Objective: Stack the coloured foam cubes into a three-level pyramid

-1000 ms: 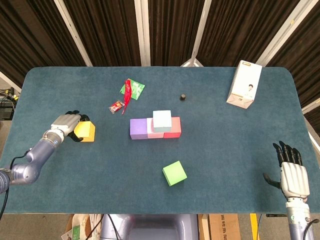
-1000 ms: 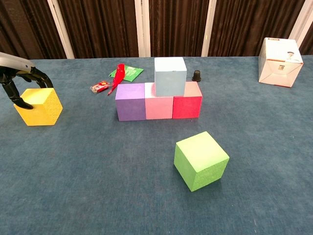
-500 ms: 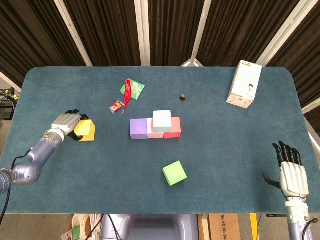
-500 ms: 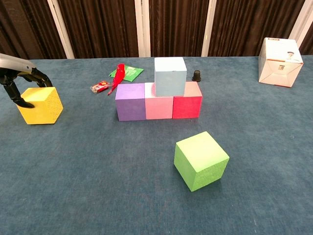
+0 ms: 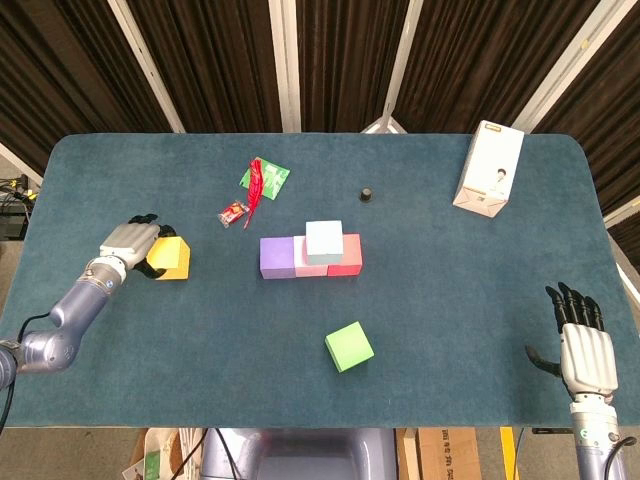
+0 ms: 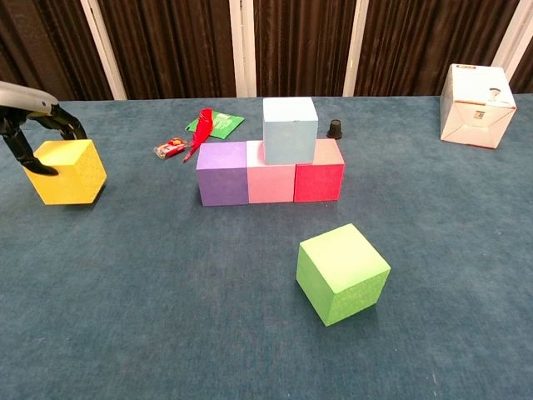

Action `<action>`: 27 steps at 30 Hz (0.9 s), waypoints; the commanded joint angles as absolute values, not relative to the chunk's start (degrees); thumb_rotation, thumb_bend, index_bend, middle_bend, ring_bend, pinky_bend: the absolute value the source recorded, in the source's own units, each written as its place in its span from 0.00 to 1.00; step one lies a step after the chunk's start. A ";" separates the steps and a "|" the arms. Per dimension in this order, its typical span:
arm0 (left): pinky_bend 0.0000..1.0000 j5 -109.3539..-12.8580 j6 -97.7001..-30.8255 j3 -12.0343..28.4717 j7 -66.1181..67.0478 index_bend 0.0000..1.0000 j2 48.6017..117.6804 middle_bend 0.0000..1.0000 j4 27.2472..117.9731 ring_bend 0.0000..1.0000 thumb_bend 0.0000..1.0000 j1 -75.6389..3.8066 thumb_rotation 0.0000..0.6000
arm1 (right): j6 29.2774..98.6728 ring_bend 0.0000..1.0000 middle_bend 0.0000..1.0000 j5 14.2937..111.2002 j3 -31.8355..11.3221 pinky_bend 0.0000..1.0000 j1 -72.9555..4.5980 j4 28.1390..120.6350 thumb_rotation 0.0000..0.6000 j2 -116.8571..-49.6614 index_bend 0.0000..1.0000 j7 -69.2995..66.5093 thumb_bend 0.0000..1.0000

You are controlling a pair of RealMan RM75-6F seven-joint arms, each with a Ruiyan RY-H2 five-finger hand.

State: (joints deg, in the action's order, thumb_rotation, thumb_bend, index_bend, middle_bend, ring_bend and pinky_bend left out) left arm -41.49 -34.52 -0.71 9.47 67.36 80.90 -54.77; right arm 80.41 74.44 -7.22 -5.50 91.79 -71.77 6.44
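Left hand (image 5: 128, 242) grips the yellow cube (image 6: 65, 171) at far left, seemingly just off the table; a shallow fingertip hold could drop it. Right hand (image 5: 583, 345) idles empty, fingers spread.

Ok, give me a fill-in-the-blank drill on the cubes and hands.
The left hand grips the ____ cube.
The pale blue cube sits on the pink cube and the ____ cube.
The green cube lies ____ the row, nearer the robot.
The right hand holds ____.

Missing: yellow; red; apart from; nothing
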 commanded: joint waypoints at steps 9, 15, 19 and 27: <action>0.00 -40.74 -40.81 2.96 13.22 0.30 55.14 0.29 95.79 0.00 0.45 -56.07 1.00 | 81.22 0.00 0.08 75.03 -7.17 0.00 -5.08 92.70 1.00 -71.00 0.11 5.77 0.25; 0.00 -33.80 -41.83 3.43 19.24 0.29 53.61 0.28 99.82 0.00 0.44 -60.53 1.00 | 81.58 0.00 0.08 75.43 -6.98 0.00 -4.84 93.47 1.00 -70.52 0.11 5.76 0.25; 0.00 -26.44 -41.66 4.76 21.45 0.29 53.99 0.28 101.63 0.00 0.44 -64.71 1.00 | 81.93 0.00 0.08 75.83 -6.82 0.00 -4.65 93.94 1.00 -70.23 0.11 5.65 0.25; 0.00 -16.40 -41.60 5.68 24.76 0.29 58.08 0.28 101.29 0.00 0.44 -71.45 1.00 | 82.54 0.00 0.08 75.84 -7.01 0.00 -4.28 94.38 1.00 -69.70 0.11 5.14 0.25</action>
State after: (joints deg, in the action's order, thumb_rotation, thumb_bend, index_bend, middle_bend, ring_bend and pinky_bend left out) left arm -18.84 -41.52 5.04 23.89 56.60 101.44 -69.50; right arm 82.53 75.84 -7.00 -4.29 94.38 -69.70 5.13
